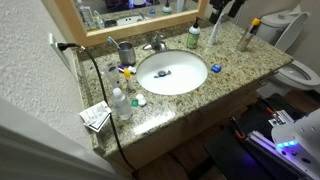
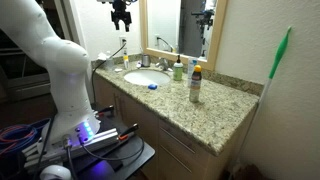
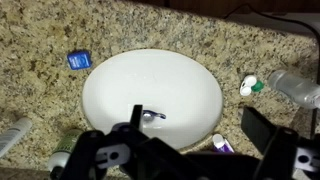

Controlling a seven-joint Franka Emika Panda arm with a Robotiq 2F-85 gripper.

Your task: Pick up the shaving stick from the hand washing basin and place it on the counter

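The shaving stick (image 1: pixel 163 72) is a small dark bluish razor lying in the middle of the white oval hand washing basin (image 1: pixel 185 82). In the wrist view it (image 3: pixel 153 116) lies in the basin (image 3: pixel 150 80), just right of my near finger, which covers part of it. My gripper (image 3: pixel 196 130) is open, its dark fingers wide apart with nothing between them. In an exterior view the gripper (image 2: pixel 121 16) hangs high above the basin (image 2: pixel 143 78). Speckled granite counter (image 1: pixel 240 58) (image 2: pixel 225 112) (image 3: pixel 150 28) surrounds the bowl.
A small bright-blue item (image 3: pixel 79 60) (image 1: pixel 216 68) lies on the counter beside the basin. Bottles (image 2: pixel 195 84) (image 1: pixel 120 103) and a chrome faucet (image 1: pixel 155 44) stand around the bowl. A clear bottle (image 3: pixel 295 88), caps (image 3: pixel 250 86) and a purple tube (image 3: pixel 222 146) lie nearby.
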